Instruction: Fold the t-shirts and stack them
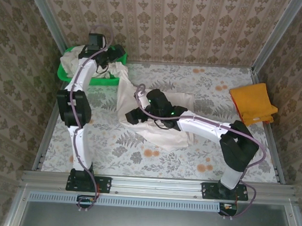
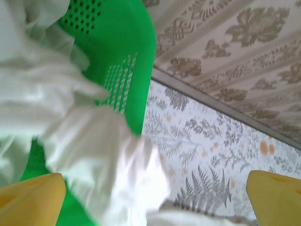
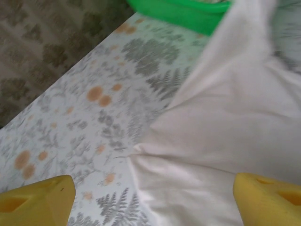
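Overhead view of a table [image 1: 199, 164] with a fern-patterned cover. A green plastic basket [image 1: 66, 73] stands in the far left corner and contains crumpled off-white cloth [image 1: 72, 61], which bulges over its left rim. An off-white t-shirt [image 1: 162, 134] trails out over the basket's right rim and spreads, unfolded and rumpled, toward the middle of the table. A folded orange t-shirt [image 1: 251, 101] lies by the right edge, toward the far right corner and well apart from the other garments. The left gripper [image 1: 113, 57] is positioned at the basket's right end; in the left wrist view its yellow fingers [image 2: 33, 193] stand wide apart, released, with nothing pinched between them, and pale cloth hanging over the perforated green wall [image 2: 127, 28] lies below the gap. The right gripper [image 1: 132, 115] hovers over the left part of the spread t-shirt, near the table's middle; in the right wrist view its fingers [image 3: 37, 197] are likewise spread and released above the shirt's creased left border [image 3: 225, 132], with bare table cover to the left and the basket [image 3: 188, 14] at the top of that view.
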